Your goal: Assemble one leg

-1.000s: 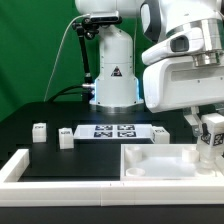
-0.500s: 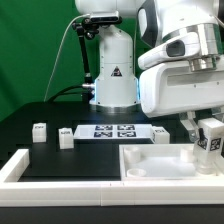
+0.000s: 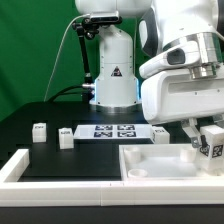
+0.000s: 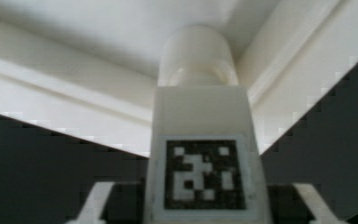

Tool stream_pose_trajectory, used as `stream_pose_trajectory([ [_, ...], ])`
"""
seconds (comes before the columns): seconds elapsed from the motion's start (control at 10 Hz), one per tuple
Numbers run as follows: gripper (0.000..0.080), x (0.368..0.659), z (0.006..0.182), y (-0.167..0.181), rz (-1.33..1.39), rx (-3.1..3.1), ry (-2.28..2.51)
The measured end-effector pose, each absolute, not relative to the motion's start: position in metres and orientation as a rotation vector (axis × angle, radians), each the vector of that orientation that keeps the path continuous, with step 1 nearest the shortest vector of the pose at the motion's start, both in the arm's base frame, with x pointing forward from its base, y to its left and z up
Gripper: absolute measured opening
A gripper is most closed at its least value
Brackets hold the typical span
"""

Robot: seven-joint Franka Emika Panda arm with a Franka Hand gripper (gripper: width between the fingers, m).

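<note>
Gripper (image 3: 207, 132) now lower than one second ago. Fingers clamped on leg (image 3: 213, 143), tagged face outward. Leg hangs over tray-like part (image 3: 141, 152), near its front right corner. Leg looks light, stiff, smooth plastic, likely slippery; grip flat sides.

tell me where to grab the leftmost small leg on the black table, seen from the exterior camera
Pinch the leftmost leg across its side faces, coming straight down from above: it seems to stand upright, clear of the neighbour leg. The gripper is shut on the held leg now.
</note>
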State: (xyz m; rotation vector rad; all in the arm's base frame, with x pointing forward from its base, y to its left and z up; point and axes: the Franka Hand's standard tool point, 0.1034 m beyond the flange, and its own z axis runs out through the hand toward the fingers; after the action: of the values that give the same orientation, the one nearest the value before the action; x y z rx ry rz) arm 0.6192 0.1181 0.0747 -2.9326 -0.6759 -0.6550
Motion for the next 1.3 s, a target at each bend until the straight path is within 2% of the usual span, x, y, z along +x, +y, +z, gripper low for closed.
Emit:
stream_pose_trajectory([
  [0.1,0.0291,0.6154,0.0706,0.1179,-0.669,-2.931,-0.674],
  [0.2,0.0395,0.6165,0.0718,0.1179,-0.673,-2.93,-0.674],
  [0.3,0.0395,0.6165,0.0717,0.1179,-0.672,-2.93,-0.674],
  [0.4,0.0534,0.6164,0.0716,0.1179,-0.672,-2.93,-0.674],
  [0.5,0.0613,0.6164,0.0715,0.1179,-0.672,-2.93,-0.674],
  [0.8,0.0648,0.6164,0.0715,0.1178,-0.672,-2.93,-0.674],
  [1.2,0.0649,0.6167,0.0721,0.1174,-0.673,-2.931,-0.673],
  [1.3,0.0649,0.6185,0.0786,0.1164,-0.673,-2.933,-0.672],
])
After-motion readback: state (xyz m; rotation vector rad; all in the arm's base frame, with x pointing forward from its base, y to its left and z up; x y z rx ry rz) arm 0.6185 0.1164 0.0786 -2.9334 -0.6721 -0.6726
